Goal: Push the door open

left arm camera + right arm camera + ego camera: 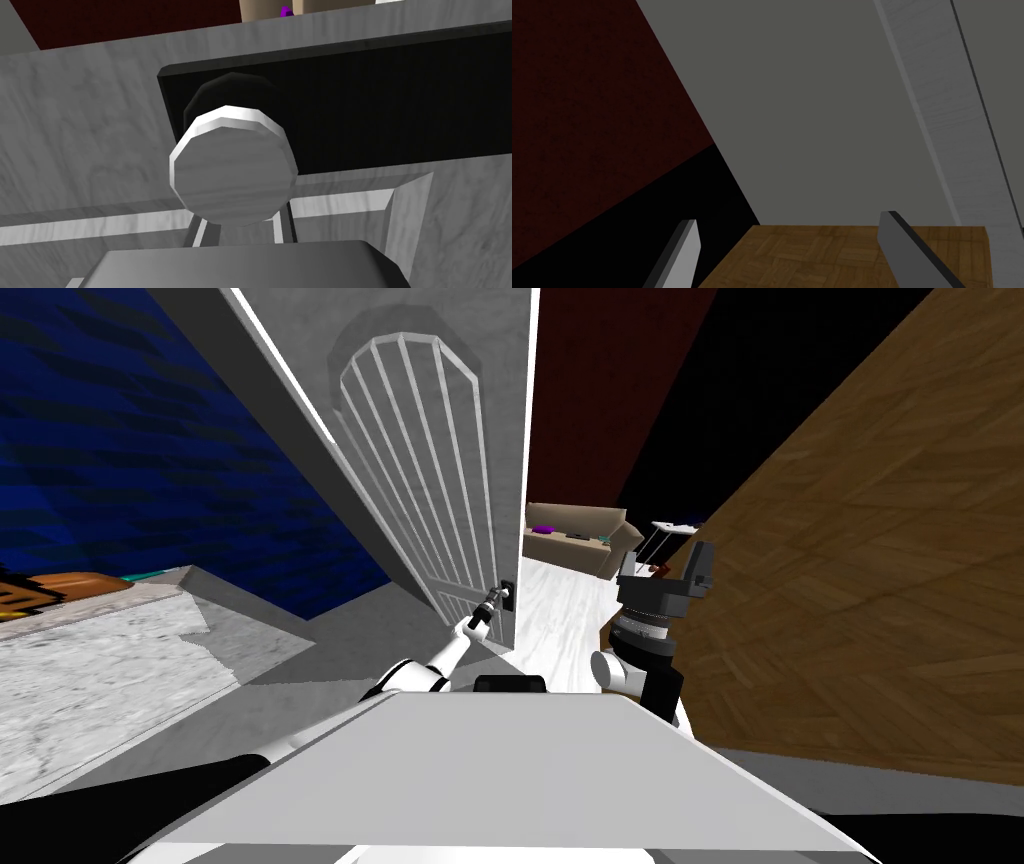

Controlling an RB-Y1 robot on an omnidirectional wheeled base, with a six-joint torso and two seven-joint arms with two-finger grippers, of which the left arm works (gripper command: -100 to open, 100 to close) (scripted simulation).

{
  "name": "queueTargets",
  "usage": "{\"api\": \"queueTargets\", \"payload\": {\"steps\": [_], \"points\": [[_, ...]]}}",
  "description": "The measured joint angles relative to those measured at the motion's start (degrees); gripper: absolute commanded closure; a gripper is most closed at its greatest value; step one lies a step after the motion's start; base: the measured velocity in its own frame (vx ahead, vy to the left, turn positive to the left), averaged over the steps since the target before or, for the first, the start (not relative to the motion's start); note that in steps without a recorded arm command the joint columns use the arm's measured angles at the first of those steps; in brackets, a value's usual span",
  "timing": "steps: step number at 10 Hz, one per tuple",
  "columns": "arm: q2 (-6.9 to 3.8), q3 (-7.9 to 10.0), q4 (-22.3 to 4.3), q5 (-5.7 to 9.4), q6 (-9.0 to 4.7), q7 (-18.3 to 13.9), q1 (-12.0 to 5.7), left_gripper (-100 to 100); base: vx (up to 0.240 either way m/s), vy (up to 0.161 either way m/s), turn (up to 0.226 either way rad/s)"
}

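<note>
Door [440, 468]: grey, with an arched panel of white slats. It stands ahead and a little to my left, ajar. Past its free edge a gap shows pale floor [560, 613] and a tan sofa [575, 543] in the next room. A wood-patterned wall [880, 588] is close on my right.

Handling (judged): a stiff slab that turns only about its hinges, so it will not flex or tip, it will just swing. It probably has some weight, so expect it to start slowly under a steady push. The best purchase is at the free edge, far from the hinge side, which is where the knob [232, 172] sits on its dark backplate [375, 105]. The knob is a round, smooth-looking grey disc on a short dark neck and could slip if pulled sideways. Press along the neck, into the door.

Left arm [440, 660]: stretched forward and up from the chest, nearly straight, wrist in line with the knob. In the left wrist view the knob lies between the fingers [286, 226] and covers most of them. They stand closer together than an open pair would, so I read the left jaws as clenched on the knob.

Right arm [645, 633]: folded up beside the wood-patterned wall, idle. The right jaws are released, blades well apart with nothing between them.

Risk: the arm is already long, so further swing likely needs the base or torso to follow.
</note>
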State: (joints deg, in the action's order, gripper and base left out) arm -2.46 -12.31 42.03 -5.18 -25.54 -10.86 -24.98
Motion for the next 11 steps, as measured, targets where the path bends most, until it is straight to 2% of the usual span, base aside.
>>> {"api": "queueTargets", "payload": {"steps": [1,6,8,9,10,11], "points": [[-0.69,1.13,-1.4,0.41,-0.49,0.1,-1.05,-100,-0.052,-0.082,0.077],[-0.99,0.98,-1.0,0.63,-0.35,-0.3,-0.90,-100,-0.186,0.030,0.015],[-0.63,0.85,-0.6,0.75,-0.26,-0.6,-0.75,-100,-0.245,0.005,0.042],[-0.09,0.88,-0.9,0.83,-0.32,-0.7,-0.91,-100,-0.230,0.012,0.020],[0.44,0.93,-1.6,0.94,-0.72,-0.8,-1.25,-100,-0.096,-0.003,0.000],[0.50,0.93,-1.7,0.96,-0.82,-0.8,-1.26,-100,0.104,-0.035,-0.034]]}}
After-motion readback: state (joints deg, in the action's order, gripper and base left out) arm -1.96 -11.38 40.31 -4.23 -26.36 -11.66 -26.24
